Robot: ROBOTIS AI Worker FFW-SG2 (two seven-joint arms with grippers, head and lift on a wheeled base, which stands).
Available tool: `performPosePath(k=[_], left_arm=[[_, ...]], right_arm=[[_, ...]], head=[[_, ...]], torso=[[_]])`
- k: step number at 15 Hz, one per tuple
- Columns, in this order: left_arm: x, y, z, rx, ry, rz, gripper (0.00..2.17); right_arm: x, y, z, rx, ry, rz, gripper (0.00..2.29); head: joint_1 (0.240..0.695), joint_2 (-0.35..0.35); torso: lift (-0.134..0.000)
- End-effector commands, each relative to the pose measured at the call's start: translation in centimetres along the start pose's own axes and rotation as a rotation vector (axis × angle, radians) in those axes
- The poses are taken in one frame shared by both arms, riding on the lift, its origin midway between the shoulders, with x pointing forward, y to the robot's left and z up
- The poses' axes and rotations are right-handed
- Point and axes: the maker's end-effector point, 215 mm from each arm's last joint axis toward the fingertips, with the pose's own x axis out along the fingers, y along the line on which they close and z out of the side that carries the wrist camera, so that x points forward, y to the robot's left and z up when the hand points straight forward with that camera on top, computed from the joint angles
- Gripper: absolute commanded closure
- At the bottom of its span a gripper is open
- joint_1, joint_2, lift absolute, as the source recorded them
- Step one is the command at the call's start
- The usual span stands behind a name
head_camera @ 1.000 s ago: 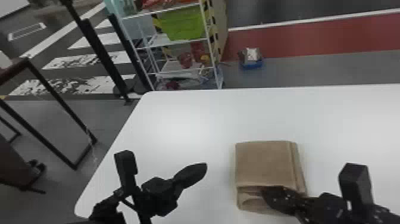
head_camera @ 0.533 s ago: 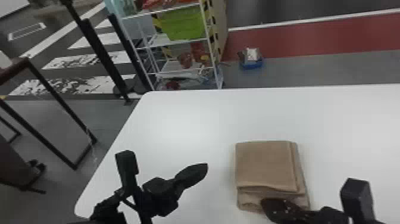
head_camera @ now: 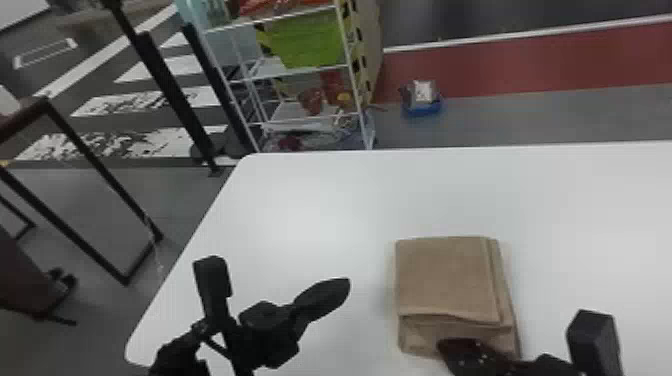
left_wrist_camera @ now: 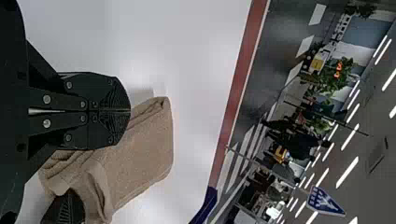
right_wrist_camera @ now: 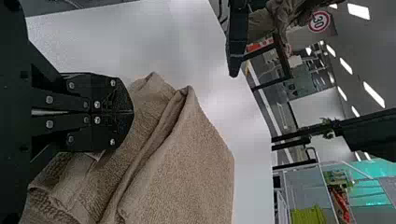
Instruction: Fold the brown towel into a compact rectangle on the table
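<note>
The brown towel (head_camera: pixel 445 280) lies on the white table as a folded stack, its layers slightly offset along the right and near sides. Over its near edge is my right gripper (head_camera: pixel 462 347). To the towel's left, apart from it, my left gripper (head_camera: pixel 327 299) is above bare tabletop. In the left wrist view, the left gripper (left_wrist_camera: pixel 130 111) has its fingers together, with the towel (left_wrist_camera: pixel 144 149) beyond. The right wrist view has the right gripper (right_wrist_camera: pixel 133 112) shut in front of the towel (right_wrist_camera: pixel 187 163), nothing visibly pinched; loose layered edges show beside it.
The white table (head_camera: pixel 310 200) has bare surface behind and left of the towel. Beyond its far edge stand a wire shelf (head_camera: pixel 300 120) and a blue container (head_camera: pixel 422 107) on the floor. A dark metal frame (head_camera: pixel 100 165) is off the left side.
My right gripper has drawn back toward the towel's near edge, uncovering more of the lower layers. The left gripper and the towel look almost unmoved.
</note>
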Motion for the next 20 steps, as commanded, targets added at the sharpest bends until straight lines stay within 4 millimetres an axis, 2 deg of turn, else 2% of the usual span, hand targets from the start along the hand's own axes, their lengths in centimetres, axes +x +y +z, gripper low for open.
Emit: performPosePath(k=[1, 4, 5, 6, 7, 8, 9, 12, 13, 16, 17, 18, 20], left_arm=[[0.1, -0.1, -0.1, -0.005, -0.002, -0.001, 1.71], [0.1, -0.3, 0.1, -0.002, -0.009, -0.007, 1.71], [0.1, -0.3, 0.2, 0.000, -0.011, -0.007, 1.71], [0.0, -0.3, 0.2, 0.002, -0.014, -0.007, 1.71], [0.0, -0.2, 0.4, 0.005, -0.019, -0.005, 1.71], [0.1, -0.2, 0.4, 0.008, -0.022, -0.003, 1.71], [0.3, -0.5, 0.5, 0.014, -0.025, -0.002, 1.71], [0.8, -1.4, 0.0, 0.015, -0.023, -0.005, 1.70], [1.0, -1.8, -0.2, 0.015, -0.021, -0.012, 1.56], [1.4, -2.3, 0.7, 0.045, -0.061, -0.004, 0.17], [1.5, -2.4, 1.5, 0.070, -0.099, 0.003, 0.04], [1.7, -2.6, 2.9, 0.108, -0.161, 0.020, 0.04], [2.8, -3.0, 4.4, 0.157, -0.239, 0.083, 0.03]], right_arm=[[-0.8, 0.7, 2.1, -0.015, -0.062, -0.001, 1.92], [-3.5, 0.9, 5.7, -0.038, -0.139, -0.031, 1.90], [-4.6, 0.2, 6.7, -0.051, -0.160, -0.056, 1.74], [-5.8, -1.4, 7.2, -0.060, -0.170, -0.106, 1.43], [-6.8, -2.8, 7.5, -0.070, -0.179, -0.148, 0.93], [-8.1, -4.7, 7.4, -0.066, -0.180, -0.206, 0.27], [-9.6, -6.6, 7.4, -0.066, -0.181, -0.275, 0.01], [-14.5, -11.2, 8.1, -0.070, -0.214, -0.456, 0.02], [-15.7, -12.2, 8.0, -0.070, -0.214, -0.494, 0.03], [-19.0, -14.3, 7.7, -0.027, -0.231, -0.557, 0.04], [-19.5, -14.4, 7.7, -0.023, -0.233, -0.566, 0.04], [-19.7, -14.3, 7.8, -0.022, -0.235, -0.570, 0.04], [-20.1, -14.1, 8.4, -0.021, -0.253, -0.592, 0.04]], head=[[0.695, 0.350], [0.695, 0.350], [0.695, 0.350], [0.695, 0.350], [0.695, 0.350], [0.695, 0.349], [0.695, 0.325], [0.695, 0.209], [0.695, 0.181], [0.695, 0.091], [0.695, 0.053], [0.695, 0.037], [0.695, 0.021]], torso=[[-0.124], [-0.124], [-0.124], [-0.124], [-0.124], [-0.124], [-0.124], [-0.124], [-0.124], [-0.124], [-0.124], [-0.124], [-0.124]])
